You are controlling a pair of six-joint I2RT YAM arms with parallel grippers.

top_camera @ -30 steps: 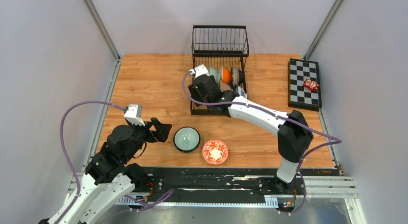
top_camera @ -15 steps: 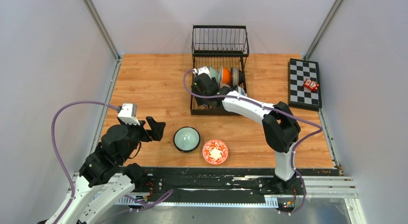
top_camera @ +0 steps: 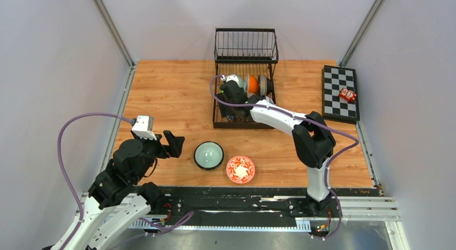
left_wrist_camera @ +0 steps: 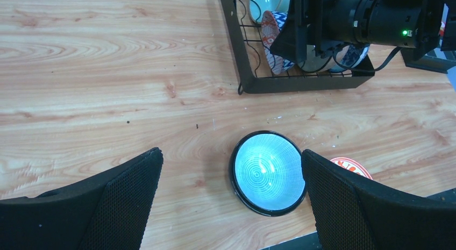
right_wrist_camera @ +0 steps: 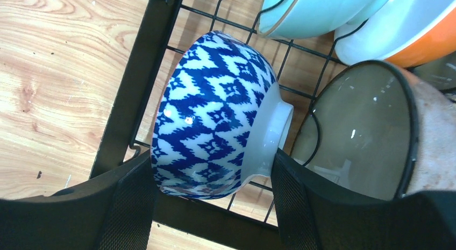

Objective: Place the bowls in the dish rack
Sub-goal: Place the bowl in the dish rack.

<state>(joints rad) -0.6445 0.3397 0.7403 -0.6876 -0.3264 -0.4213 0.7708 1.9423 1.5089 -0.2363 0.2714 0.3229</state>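
The black wire dish rack [top_camera: 215,107] stands at the back middle, with pale blue [right_wrist_camera: 312,11], orange [right_wrist_camera: 414,40] and dark-rimmed grey [right_wrist_camera: 360,126] bowls on edge in its base tray. My right gripper [right_wrist_camera: 212,180] is shut on a blue-and-white bowl [right_wrist_camera: 215,126], held on edge over the tray's near left corner [right_wrist_camera: 129,94]. A pale green bowl with a dark rim [top_camera: 208,155] and a red-patterned bowl [top_camera: 240,169] sit upright on the table near the front. My left gripper [left_wrist_camera: 231,201] hangs open just left of the green bowl [left_wrist_camera: 267,172], touching nothing.
A checkered board [top_camera: 340,80] with a small red toy [top_camera: 347,94] lies at the right edge. The rack's raised basket [top_camera: 246,45] stands behind the tray. My right forearm [top_camera: 279,121] stretches across the table's middle right. Grey walls close in the table.
My right arm has reached lower over the rack with the blue-and-white bowl, its elbow swinging left. My left gripper drew back slightly to the left, then held still.
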